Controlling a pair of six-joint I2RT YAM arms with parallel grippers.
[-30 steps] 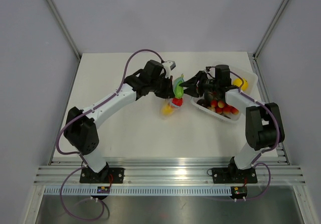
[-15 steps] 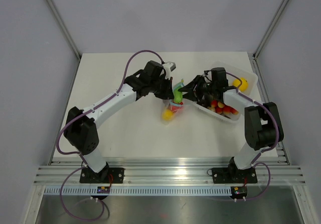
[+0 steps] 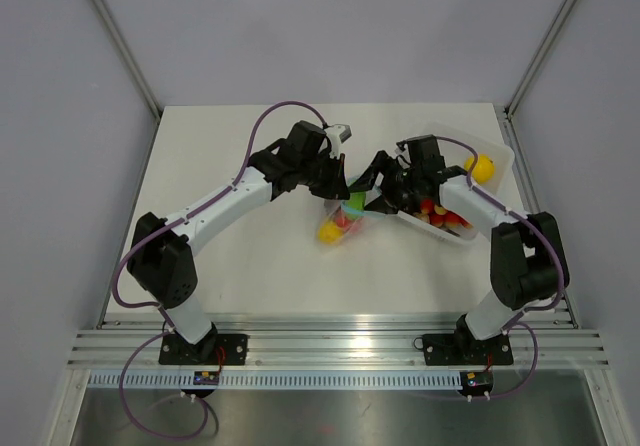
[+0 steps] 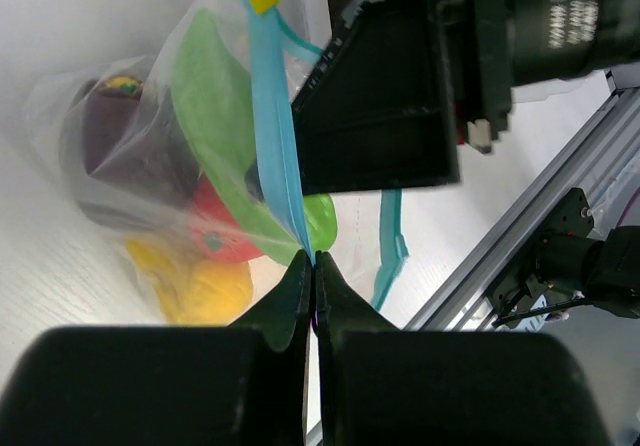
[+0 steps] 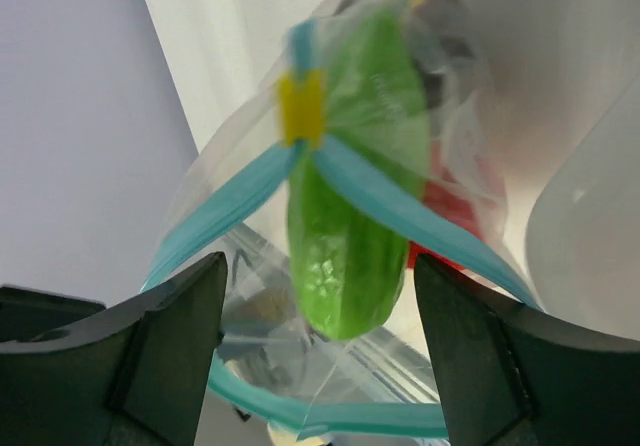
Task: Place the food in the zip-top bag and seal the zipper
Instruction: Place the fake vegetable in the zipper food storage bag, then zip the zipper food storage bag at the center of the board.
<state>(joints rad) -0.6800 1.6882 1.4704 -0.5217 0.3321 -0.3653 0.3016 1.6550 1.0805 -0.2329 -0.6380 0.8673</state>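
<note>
Zip-top bag (image 3: 343, 222), clear and floppy, hangs by its zipper over the white surface (image 3: 230, 256) just beside the rigid clear tub (image 3: 497, 162), and from above I see the left hand (image 3: 338, 179) and right hand (image 3: 376, 188) reaching inward over it. My left wrist view shows that hand pressed together, pinching the thin teal zipper (image 4: 272, 116), with a smooth green piece (image 4: 225, 116), maroon piece (image 4: 120, 141), red piece (image 4: 215, 238) and yellow piece (image 4: 200, 288) behind crinkled film. My right wrist view shows the right hand's blocky black fingers (image 5: 160, 316) spread wide, and beyond them the zipper's strips parting below a yellow slider (image 5: 300, 106).

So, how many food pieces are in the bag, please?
4: maroon piece deepest, green piece by the zipper, red piece under it, yellow piece beside that; others may be hidden.
</note>
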